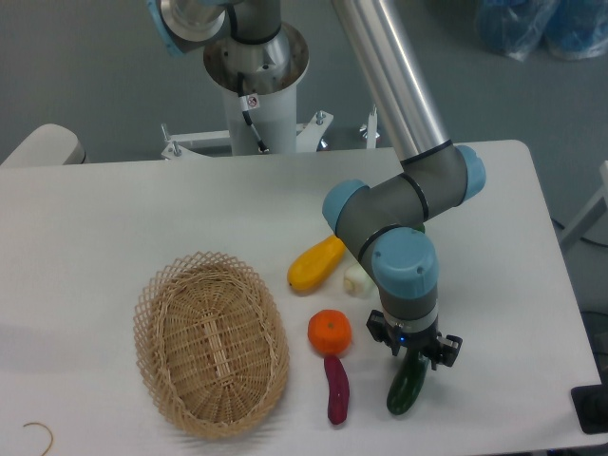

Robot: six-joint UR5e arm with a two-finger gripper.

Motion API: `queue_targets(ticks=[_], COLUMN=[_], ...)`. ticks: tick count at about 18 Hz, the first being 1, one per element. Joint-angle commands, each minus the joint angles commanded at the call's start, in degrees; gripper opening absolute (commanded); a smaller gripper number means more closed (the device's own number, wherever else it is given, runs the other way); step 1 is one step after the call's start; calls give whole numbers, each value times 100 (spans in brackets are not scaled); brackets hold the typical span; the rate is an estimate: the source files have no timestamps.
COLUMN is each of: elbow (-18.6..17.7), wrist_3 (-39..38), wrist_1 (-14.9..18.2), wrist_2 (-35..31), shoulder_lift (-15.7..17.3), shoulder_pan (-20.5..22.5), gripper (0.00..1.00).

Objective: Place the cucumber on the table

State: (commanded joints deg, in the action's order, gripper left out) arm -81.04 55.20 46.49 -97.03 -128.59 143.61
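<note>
Arm [404,204] bent down over cucumber [407,385]

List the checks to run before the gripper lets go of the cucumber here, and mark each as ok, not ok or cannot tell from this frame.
1. Gripper closed on the cucumber: ok, fingers sit on its upper end.
2. Cucumber resting on the table: cannot tell; its lower end is near the surface, contact unclear.
3. Cucumber outside the wicker basket: ok, well to the right of it.
4. Clear of the purple sweet potato: ok, a gap shows between them.
5. Margin to the table's front edge: cannot tell; the cucumber's tip looks close to it.
</note>
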Motion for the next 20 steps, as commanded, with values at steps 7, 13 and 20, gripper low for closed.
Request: queue_targets(ticks=[7, 13, 20], elbow=[491, 597, 870], wrist_3=[420, 1763, 4435], wrist_1=[52, 902, 1985], wrist_2=[123, 395, 808], shoulder_lift=[342, 1115, 1327], shoulder_pan=[53, 570, 1748], gripper=[100, 100, 100])
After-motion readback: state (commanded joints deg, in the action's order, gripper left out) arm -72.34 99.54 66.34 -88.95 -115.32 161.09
